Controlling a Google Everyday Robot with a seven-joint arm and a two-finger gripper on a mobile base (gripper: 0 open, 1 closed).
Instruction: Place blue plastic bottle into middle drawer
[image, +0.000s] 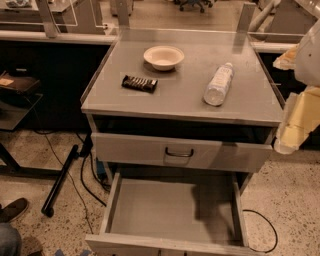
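Observation:
The blue plastic bottle (219, 84) lies on its side on the right part of the cabinet top (185, 90), white cap pointing to the back. The middle drawer (172, 210) is pulled far out below, its flat grey floor bare. My gripper (294, 122) hangs at the right edge of the view, beside the cabinet's right front corner, to the right of the bottle and apart from it. It holds nothing that I can see.
A white bowl (163, 57) stands at the back middle of the top. A dark snack bar (139, 83) lies left of centre. The top drawer (180, 152) with a dark curved handle is slightly out. Cables and a black bar (60, 180) lie on the floor at left.

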